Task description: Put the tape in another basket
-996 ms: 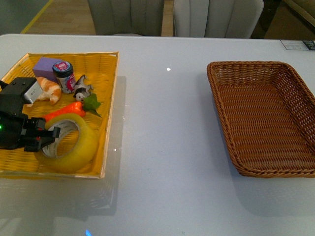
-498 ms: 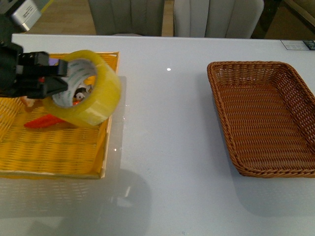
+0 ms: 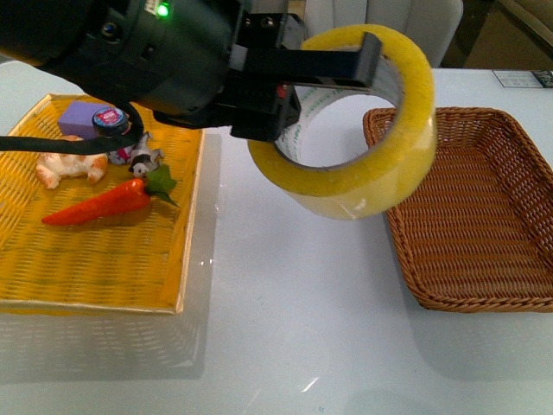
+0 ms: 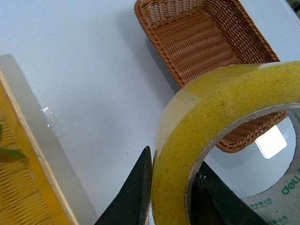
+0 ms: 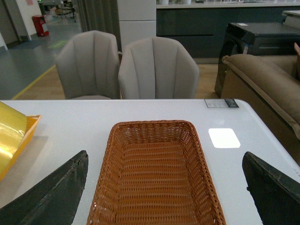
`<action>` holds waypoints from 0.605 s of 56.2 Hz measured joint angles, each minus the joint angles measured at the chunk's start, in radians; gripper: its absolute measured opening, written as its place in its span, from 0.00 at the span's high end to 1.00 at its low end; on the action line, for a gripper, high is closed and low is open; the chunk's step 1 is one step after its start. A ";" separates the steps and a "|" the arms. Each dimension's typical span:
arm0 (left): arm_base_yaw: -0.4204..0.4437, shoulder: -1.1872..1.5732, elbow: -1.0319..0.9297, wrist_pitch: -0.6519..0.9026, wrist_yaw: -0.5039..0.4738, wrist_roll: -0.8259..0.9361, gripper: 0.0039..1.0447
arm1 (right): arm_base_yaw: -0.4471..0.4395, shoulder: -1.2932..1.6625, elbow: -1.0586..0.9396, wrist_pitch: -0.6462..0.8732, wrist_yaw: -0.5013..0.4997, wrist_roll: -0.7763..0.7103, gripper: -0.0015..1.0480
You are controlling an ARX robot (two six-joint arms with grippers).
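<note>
The tape (image 3: 371, 186), a wide yellowish roll with a white printed core, hangs in the air above the white table. It sits just left of the brown wicker basket (image 3: 475, 207) and overlaps its far-left corner in the front view. My left gripper (image 3: 367, 65) is shut on the roll's wall, one black finger outside and one inside. The left wrist view shows the same pinch (image 4: 171, 187) on the tape (image 4: 220, 108), with the basket (image 4: 201, 42) beyond, nothing inside it. My right gripper (image 5: 164, 154) is open, held short of the basket (image 5: 154, 173). The tape (image 5: 9, 136) shows at that view's edge.
At the left lies a flat yellow woven tray (image 3: 104, 268). It holds a toy carrot (image 3: 99, 201), a croissant (image 3: 65, 164), a purple block (image 3: 79, 114), a small jar (image 3: 111, 121) and a little figurine (image 3: 143, 157). Grey chairs (image 5: 154, 70) stand behind the table.
My left arm lifted the tape out of the yellow tray and carried it up and rightward to the brown basket's left rim. The carrot and croissant are now uncovered.
</note>
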 joint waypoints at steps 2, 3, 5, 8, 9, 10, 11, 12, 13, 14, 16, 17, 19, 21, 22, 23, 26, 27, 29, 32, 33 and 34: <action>-0.013 0.000 0.002 -0.003 -0.005 -0.002 0.86 | 0.000 0.000 0.000 0.000 0.000 0.000 0.09; -0.021 0.000 0.004 -0.006 -0.008 -0.003 0.86 | 0.000 0.000 0.000 0.000 0.000 0.000 0.09; -0.030 0.000 0.006 -0.009 -0.012 -0.005 0.86 | 0.000 0.000 0.000 0.000 0.000 0.000 0.09; -0.042 0.000 0.011 -0.012 -0.016 -0.008 0.86 | 0.000 0.000 0.000 0.000 0.000 0.000 0.09; -0.044 0.000 0.012 -0.013 -0.016 -0.008 0.86 | 0.000 0.000 0.000 0.000 0.000 0.000 0.09; -0.047 0.000 0.015 -0.014 -0.018 -0.008 0.86 | 0.000 0.000 0.000 0.000 0.000 0.000 0.09; -0.049 0.000 0.016 -0.015 -0.019 -0.008 0.86 | 0.000 0.000 0.000 0.000 0.000 0.000 0.09; -0.051 0.000 0.018 -0.017 -0.019 -0.009 0.86 | 0.000 0.000 0.000 0.000 0.000 0.000 0.09; -0.053 0.000 0.019 -0.018 -0.019 -0.011 0.86 | 0.000 0.000 0.000 0.000 0.000 0.000 0.09; -0.055 0.000 0.021 -0.020 -0.019 -0.011 0.86 | 0.000 0.000 0.000 0.000 0.000 0.000 0.09; -0.056 0.000 0.023 -0.022 -0.019 -0.012 0.86 | 0.000 0.000 0.000 0.000 0.000 0.000 0.09; -0.058 0.000 0.025 -0.024 -0.021 -0.013 0.86 | 0.000 0.000 0.000 0.000 0.000 0.000 0.09; -0.060 0.000 0.026 -0.026 -0.023 -0.014 0.86 | 0.000 0.000 0.000 0.000 0.000 0.000 0.09; -0.061 0.000 0.027 -0.028 -0.023 -0.014 0.86 | 0.000 0.000 0.000 0.000 0.000 0.000 0.09; -0.062 0.000 0.027 -0.029 -0.023 -0.015 0.86 | 0.000 0.000 0.000 0.000 0.000 0.000 0.09; -0.063 0.000 0.028 -0.031 -0.023 -0.015 0.86 | 0.000 0.000 0.000 0.000 0.000 0.000 0.09; -0.066 0.000 0.030 -0.035 -0.023 -0.015 0.86 | -0.002 0.015 0.008 -0.026 -0.013 0.014 0.09; -0.067 0.000 0.031 -0.037 -0.023 -0.015 0.86 | -0.002 0.038 0.032 -0.089 -0.029 0.041 0.09; -0.069 0.000 0.032 -0.040 -0.023 -0.015 0.86 | 0.002 0.125 0.092 -0.231 -0.072 0.113 0.09; -0.073 -0.002 0.034 -0.042 -0.023 -0.014 0.86 | 0.026 0.272 0.166 -0.359 -0.110 0.255 0.09; -0.074 -0.003 0.035 -0.042 -0.021 -0.014 0.86 | 0.032 0.286 0.170 -0.358 -0.113 0.264 0.09; -0.074 -0.003 0.036 -0.043 -0.020 -0.014 0.86 | 0.043 0.309 0.179 -0.351 -0.119 0.302 0.09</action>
